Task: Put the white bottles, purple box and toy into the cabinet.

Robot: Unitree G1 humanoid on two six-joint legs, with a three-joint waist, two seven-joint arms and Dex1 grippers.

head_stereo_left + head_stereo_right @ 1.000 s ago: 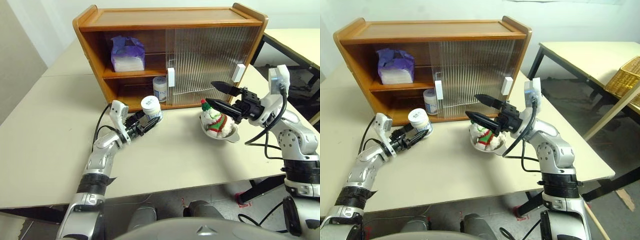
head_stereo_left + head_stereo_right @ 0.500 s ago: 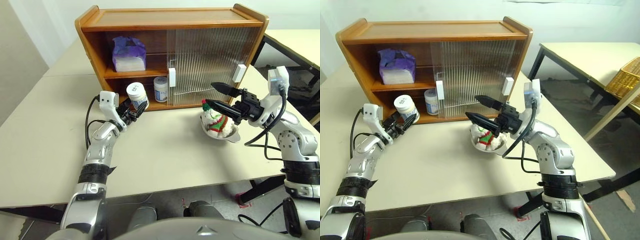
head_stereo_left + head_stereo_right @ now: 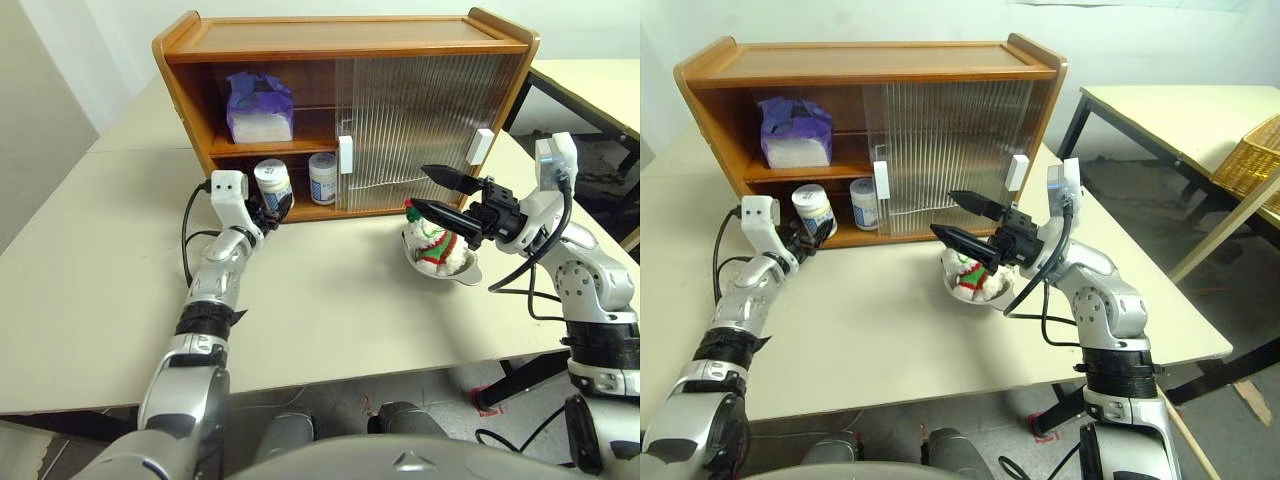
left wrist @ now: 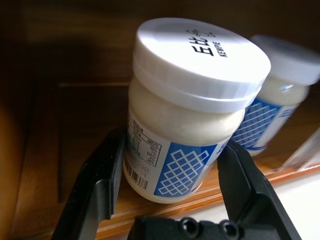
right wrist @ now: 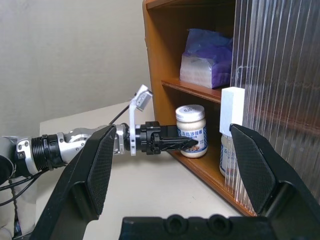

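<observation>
Jar (image 3: 272, 184) clamped in left gripper (image 3: 263, 205), carried from open table to cabinet (image 3: 340, 40) lower shelf edge beside second jar (image 3: 321, 177); release pending. Box (image 3: 258, 107) on upper shelf. Right gripper (image 3: 436, 193) spread, unmoved, above toy (image 3: 431, 240) in bowl (image 3: 470, 271).

Left pincer (image 3: 268, 205) clamped, arm outstretched; right pincer (image 3: 432, 192) gapes, raised.

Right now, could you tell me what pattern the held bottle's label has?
A blue panel with a white diamond lattice, clearest in the left wrist view on the bottle.

Left hand (image 3: 268, 203) holds white bottle (image 3: 272, 185) at cabinet (image 3: 340, 60).
</observation>
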